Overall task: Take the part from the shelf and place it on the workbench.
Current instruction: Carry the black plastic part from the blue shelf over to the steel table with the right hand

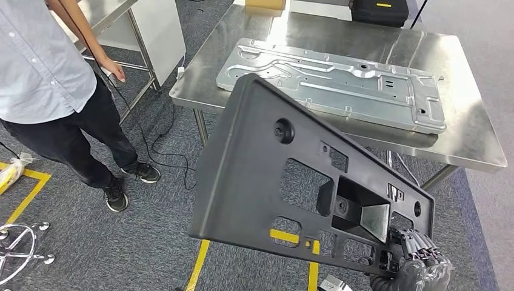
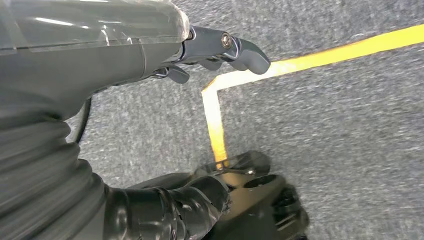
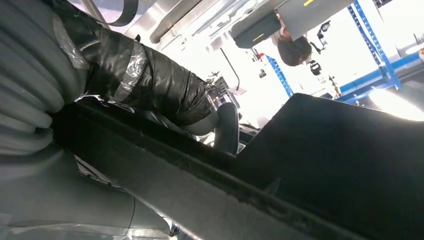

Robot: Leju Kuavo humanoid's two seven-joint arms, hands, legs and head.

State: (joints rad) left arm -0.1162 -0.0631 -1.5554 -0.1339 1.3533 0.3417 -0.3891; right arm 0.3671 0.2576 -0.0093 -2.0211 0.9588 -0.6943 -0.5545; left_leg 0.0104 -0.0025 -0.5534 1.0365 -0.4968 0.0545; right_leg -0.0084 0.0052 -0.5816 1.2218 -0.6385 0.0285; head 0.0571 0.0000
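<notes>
Black plastic part (image 1: 285,176), a wide flat panel pierced with square and round cut-outs, is held up in the air in front of the robot, tilted, with its upper corner overlapping the near edge of the workbench (image 1: 479,151) in the head view. The right hand (image 1: 418,257) grips the part at its lower right corner, fingers wrapped over the bottom edge beside a funnel-shaped recess. From the right wrist camera the taped thumb (image 3: 165,95) lies across the panel's dark rim (image 3: 210,185), clamped onto it.

The workbench is a steel table standing ahead of the robot on grey carpet (image 1: 151,242). A large stamped metal sheet (image 1: 339,82) lies flat on its top, and a black case (image 1: 379,11) sits at the far edge, next to a tan box (image 1: 265,4).

The left hand (image 2: 220,50) hangs over the carpet beside a corner of yellow floor tape (image 2: 215,100). Its fingers look loosely curled with nothing in them, though the angle is poor and I cannot tell for sure how far they are closed.

A person (image 1: 48,79) in a light blue shirt and dark trousers stands to the left, near a white cabinet (image 1: 157,30), one hand lowered beside a table leg. Dark cables (image 1: 154,142) trail across the carpet near the person's shoes
</notes>
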